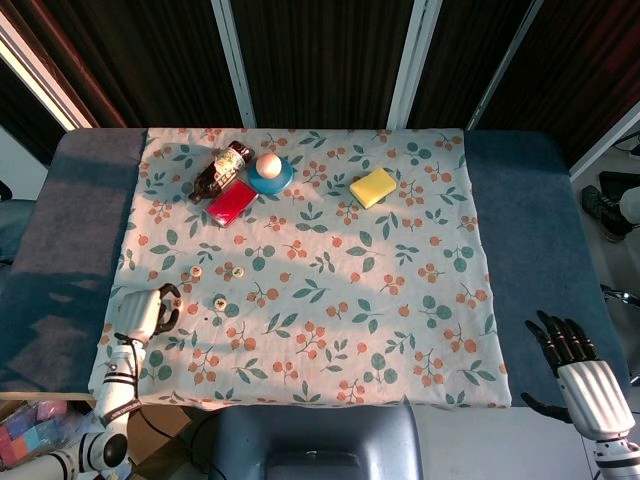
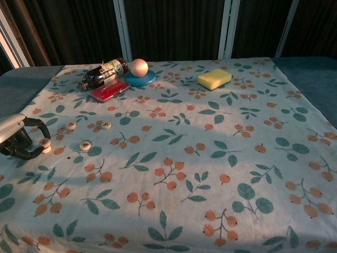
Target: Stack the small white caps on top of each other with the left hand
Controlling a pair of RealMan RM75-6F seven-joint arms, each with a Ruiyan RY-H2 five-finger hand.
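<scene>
Left robot hand (image 2: 21, 141) at near-left tabletop (image 2: 221, 174) edge, dark fingers (image 2: 37, 124) curled round, pinching one small white cap (image 2: 45, 144) on top of another at fingertips. Three more caps on floral cloth: nearest cap (image 2: 85, 145) just right of hand, far-left cap (image 2: 71, 126) and far-right cap (image 2: 106, 125) beyond it. Two caps stacked at left hand's fingertips. Right robot hand (image 1: 572, 356) off tabletop at near right, fingers spread, holding nothing. To do well: keep pinched cap level and centred on cap beneath, then release gently so neither slides.
</scene>
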